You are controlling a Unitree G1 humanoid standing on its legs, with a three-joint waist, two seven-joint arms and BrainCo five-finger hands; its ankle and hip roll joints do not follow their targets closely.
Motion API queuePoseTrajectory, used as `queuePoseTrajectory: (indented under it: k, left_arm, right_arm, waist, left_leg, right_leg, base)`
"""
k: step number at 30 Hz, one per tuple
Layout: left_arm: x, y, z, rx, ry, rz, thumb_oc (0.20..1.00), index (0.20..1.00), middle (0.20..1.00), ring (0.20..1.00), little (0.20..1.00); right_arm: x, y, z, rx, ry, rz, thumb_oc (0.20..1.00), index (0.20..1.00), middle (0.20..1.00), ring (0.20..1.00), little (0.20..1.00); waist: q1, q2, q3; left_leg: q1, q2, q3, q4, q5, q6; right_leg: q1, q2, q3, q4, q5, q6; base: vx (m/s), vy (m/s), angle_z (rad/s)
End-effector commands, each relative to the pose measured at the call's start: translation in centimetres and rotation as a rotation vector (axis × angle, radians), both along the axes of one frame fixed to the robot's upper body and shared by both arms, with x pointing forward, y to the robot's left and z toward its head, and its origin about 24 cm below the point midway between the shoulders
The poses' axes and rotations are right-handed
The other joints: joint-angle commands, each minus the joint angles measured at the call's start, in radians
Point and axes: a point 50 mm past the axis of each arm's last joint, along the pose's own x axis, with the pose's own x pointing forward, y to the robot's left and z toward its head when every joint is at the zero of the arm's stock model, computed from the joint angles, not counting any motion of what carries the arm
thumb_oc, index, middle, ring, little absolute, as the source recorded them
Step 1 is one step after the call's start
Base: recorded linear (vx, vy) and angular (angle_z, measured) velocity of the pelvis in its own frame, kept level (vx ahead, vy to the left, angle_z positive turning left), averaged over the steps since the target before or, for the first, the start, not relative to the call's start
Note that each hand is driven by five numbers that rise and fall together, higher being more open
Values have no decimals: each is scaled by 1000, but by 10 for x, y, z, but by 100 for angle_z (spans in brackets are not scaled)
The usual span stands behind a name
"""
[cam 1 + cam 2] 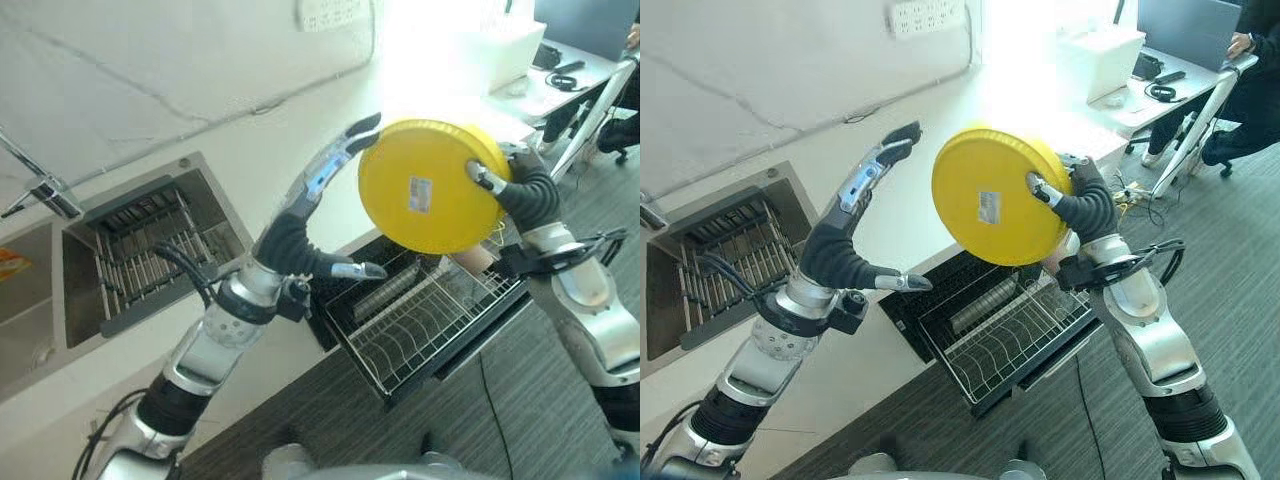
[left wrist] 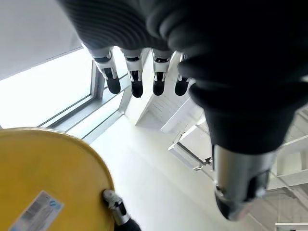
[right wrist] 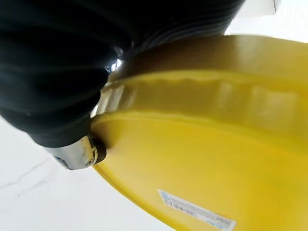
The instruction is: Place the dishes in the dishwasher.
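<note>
We grip the yellow plate (image 1: 425,188) in our right hand (image 1: 520,190), the thumb (image 1: 484,179) curled over its underside near the rim and the fingers hidden behind it, so the plate stands tilted with its labelled bottom turned toward us. It hangs in the air just above the pulled-out dishwasher rack (image 1: 425,315), which sits below and slightly inward of that hand, a brownish cup standing in it beneath the plate. Our left hand (image 1: 845,235) is raised beside the plate on its other edge, fingers straight and spread, thumb (image 1: 898,281) stretched out apart from them, holding nothing; its fingertips (image 1: 362,130) come close to the plate's rim without touching. Further out past our left hand lies the sink (image 1: 150,250) with a drain grid in its basin
</note>
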Motion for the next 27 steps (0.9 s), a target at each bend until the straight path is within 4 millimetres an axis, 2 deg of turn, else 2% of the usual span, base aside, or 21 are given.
queuePoseTrajectory:
  k: [1, 3, 5, 8, 11, 13, 14, 15, 17, 19, 20, 27]
  left_arm:
    - [-4, -1, 9, 0, -37, -32, 1000, 1000, 1000, 1000, 1000]
    - [-4, -4, 7, 12, -35, -21, 1000, 1000, 1000, 1000, 1000]
    - [-4, -4, 5, 11, -5, -29, 1000, 1000, 1000, 1000, 1000]
    - [-5, -5, -5, 105, 29, -46, 1000, 1000, 1000, 1000, 1000]
    - [-9, -10, -14, 218, 49, -123, 1000, 1000, 1000, 1000, 1000]
    - [-9, -16, -17, 287, 76, -177, 1000, 1000, 1000, 1000, 1000]
    - [-5, -21, -23, 332, 143, -214, 1000, 1000, 1000, 1000, 1000]
    - [0, -22, -28, 368, 208, -241, 1000, 1000, 1000, 1000, 1000]
    - [9, -19, -45, 438, 429, -340, 1000, 1000, 1000, 1000, 1000]
    - [8, -17, -54, 457, 514, -387, 1000, 1000, 1000, 1000, 1000]
    - [8, -16, -69, 471, 634, -437, 1000, 1000, 1000, 1000, 1000]
    - [5, 0, -113, 542, 930, -410, 1000, 1000, 1000, 1000, 1000]
  right_arm:
    - [-7, 13, 37, 66, -231, 22, 200, 200, 200, 200, 200]
    - [-7, 12, 35, 65, -215, 23, 200, 200, 200, 200, 200]
    - [-7, 1, 30, 42, -197, -26, 200, 200, 200, 200, 200]
    - [-10, -13, 25, 42, -164, -66, 200, 200, 200, 200, 200]
    - [-10, -23, 20, 55, -153, -101, 200, 200, 200, 200, 200]
    - [-8, -24, 18, 56, -156, -115, 200, 200, 200, 200, 200]
    - [-4, -21, 17, 55, -164, -113, 200, 200, 200, 200, 200]
    - [-2, -19, 18, 55, -169, -110, 200, 200, 200, 200, 200]
    - [6, -22, 27, 35, -166, -129, 200, 200, 200, 200, 200]
    - [10, -22, 30, 11, -165, -146, 200, 200, 200, 200, 200]
    - [16, -18, 31, -13, -152, -145, 200, 200, 200, 200, 200]
    - [20, -20, 32, -101, -141, -141, 200, 200, 200, 200, 200]
  waist:
    - [13, -40, -35]
    - [15, -39, -43]
    - [9, -42, -57]
    - [-1, -53, -59]
    - [-11, -60, -48]
    - [-7, -63, -47]
    - [-4, -64, -42]
    - [-1, -62, -39]
    - [5, -53, -52]
    - [9, -43, -56]
    - [15, -30, -63]
    - [12, 2, -68]
  left_leg:
    - [60, 15, -7, -14, -61, -11]
    - [81, -6, -42, -40, -77, 2]
    - [100, -10, -25, -47, -104, 10]
    - [113, -23, -24, -47, -121, 29]
    - [106, -30, -63, -47, -125, 51]
    - [94, -26, -85, -47, -127, 52]
    - [89, -18, -93, -47, -126, 51]
    - [83, -5, -97, -47, -123, 49]
    - [76, 50, -92, -47, -100, 15]
    - [71, 75, -85, -47, -81, -5]
    - [71, 100, -74, -47, -65, -24]
    - [75, 132, -46, -47, -34, -46]
  right_leg:
    - [19, -64, -51, -1, 10, 54]
    - [6, -70, -41, -1, 16, 63]
    - [-4, -95, -66, -1, 35, 85]
    - [0, -97, -63, 18, 54, 88]
    - [-46, -111, 11, 125, 50, 84]
    - [-57, -143, 29, 110, 69, 86]
    - [-64, -163, 33, 117, 98, 95]
    - [-69, -167, 39, 111, 89, 100]
    - [-28, -131, 3, 4, 53, 103]
    - [-25, -116, -1, -1, 34, 102]
    - [-16, -102, -10, -1, 18, 94]
    - [0, -96, -32, -1, 7, 83]
  base:
    - [121, 194, 40]
    - [108, 226, 0]
    - [162, 325, -4]
    - [132, 169, -8]
    - [0, -23, -6]
    - [-67, -247, 3]
    - [-124, -402, 38]
    - [-121, -445, 43]
    - [-53, -439, 17]
    - [-37, -257, 3]
    - [-27, -215, -6]
    - [-14, -55, -13]
